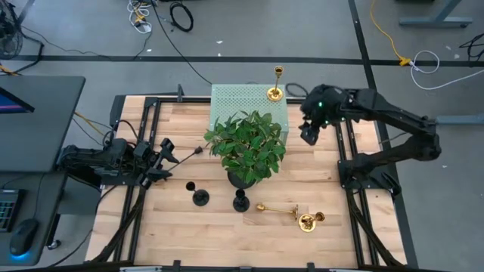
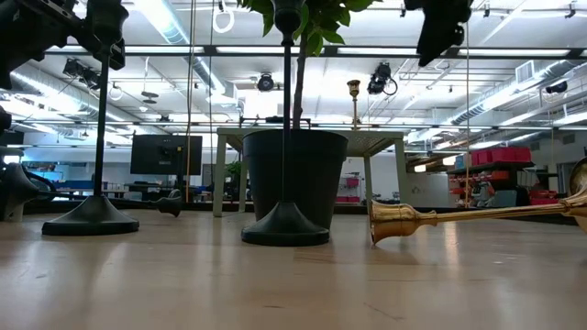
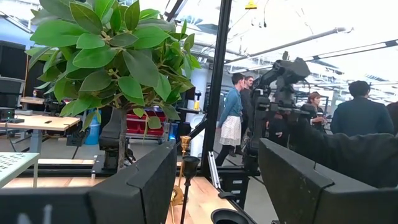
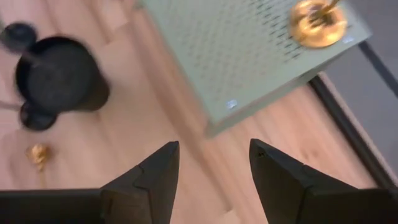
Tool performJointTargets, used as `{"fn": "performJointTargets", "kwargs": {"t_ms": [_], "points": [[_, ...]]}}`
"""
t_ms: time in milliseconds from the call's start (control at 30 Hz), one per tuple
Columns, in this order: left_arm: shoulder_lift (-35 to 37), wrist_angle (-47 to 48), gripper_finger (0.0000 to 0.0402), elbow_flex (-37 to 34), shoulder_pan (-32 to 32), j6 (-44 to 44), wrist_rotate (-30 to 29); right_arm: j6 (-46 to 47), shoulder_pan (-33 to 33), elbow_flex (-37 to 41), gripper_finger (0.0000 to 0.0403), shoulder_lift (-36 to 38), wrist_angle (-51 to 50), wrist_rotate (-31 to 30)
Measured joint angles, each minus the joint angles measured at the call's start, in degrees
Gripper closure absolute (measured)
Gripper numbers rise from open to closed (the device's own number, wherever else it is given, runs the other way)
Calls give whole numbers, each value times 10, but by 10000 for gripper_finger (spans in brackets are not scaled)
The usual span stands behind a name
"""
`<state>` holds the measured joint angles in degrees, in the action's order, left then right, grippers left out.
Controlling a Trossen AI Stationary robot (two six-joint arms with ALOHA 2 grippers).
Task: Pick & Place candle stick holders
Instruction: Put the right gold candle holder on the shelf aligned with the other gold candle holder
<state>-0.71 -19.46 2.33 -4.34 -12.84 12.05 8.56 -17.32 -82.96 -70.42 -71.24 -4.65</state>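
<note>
A wooden table (image 1: 318, 181) is carrying a potted plant (image 1: 246, 147); behind it a green perforated box (image 1: 234, 102), before it two black candlesticks (image 1: 200, 196) and a toppled gold one (image 1: 291, 215).

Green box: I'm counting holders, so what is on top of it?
One gold holder stands upright on the green box; plant leaves cover its near edge.

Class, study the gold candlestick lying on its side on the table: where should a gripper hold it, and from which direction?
Grip the gold candlestick at mid-stem from straight above, fingers across the stem. It lies flat on the table, so the slender stem is exposed while the round base is wider.
</note>
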Motion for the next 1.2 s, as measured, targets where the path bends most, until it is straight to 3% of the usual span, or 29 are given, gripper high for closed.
{"fn": "performJointTargets", "kwargs": {"t_ms": [233, 600, 1200], "points": [[0, 0, 175, 0, 0, 0, 0, 77, 95, 0, 209, 1, -39, -18], [0, 0, 175, 0, 0, 0, 0, 211, 281, 15, 209, 16, -53, -116], [0, 0, 175, 0, 0, 0, 0, 406, 548, 220, 209, 126, 79, -230]]}}
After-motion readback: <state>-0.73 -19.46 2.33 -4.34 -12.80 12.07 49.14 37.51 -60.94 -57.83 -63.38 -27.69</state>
